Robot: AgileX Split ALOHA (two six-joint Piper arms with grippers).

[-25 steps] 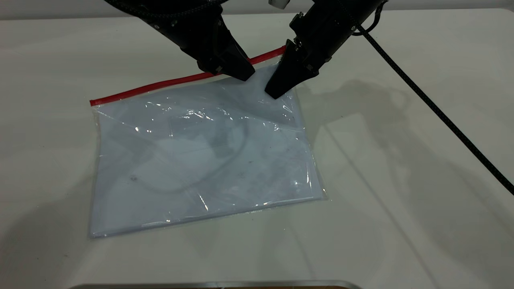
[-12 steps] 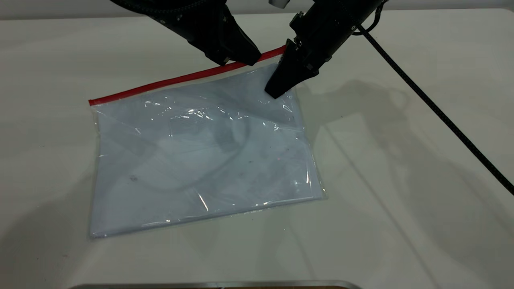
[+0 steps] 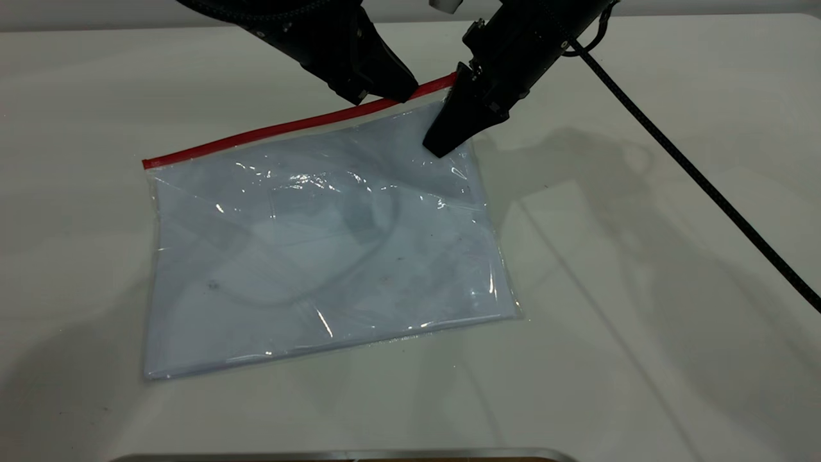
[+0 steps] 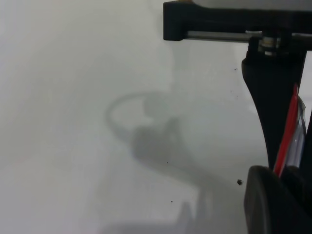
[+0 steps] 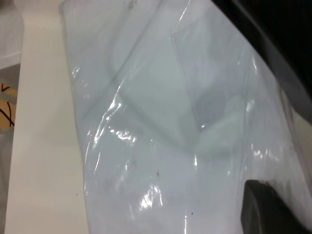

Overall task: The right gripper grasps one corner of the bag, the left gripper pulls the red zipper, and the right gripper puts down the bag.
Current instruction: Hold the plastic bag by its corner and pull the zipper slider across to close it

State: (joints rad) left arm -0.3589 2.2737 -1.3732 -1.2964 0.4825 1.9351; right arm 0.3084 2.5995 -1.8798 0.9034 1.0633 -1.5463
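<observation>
- The surface (image 3: 641, 269) is smooth, matte, off-white.
- The bag (image 3: 321, 256) is held with its far edge up off it, a glossy, wrinkled clear rectangle over pale sheets, long axis running left to right and rising toward the far right.
- The zipper (image 3: 269, 131) is a thin red strip along its far edge.
- The left gripper (image 3: 385, 96), wedge-shaped black, is clamped on the zipper near its right end.
- The right gripper (image 3: 442, 144), tapered black, pinches the bag's far right corner (image 3: 452, 86).

Soft, even light is cast from above. Glare is seen on the bag (image 3: 321, 250); faint shadows are thrown on the table (image 3: 641, 192)
</observation>
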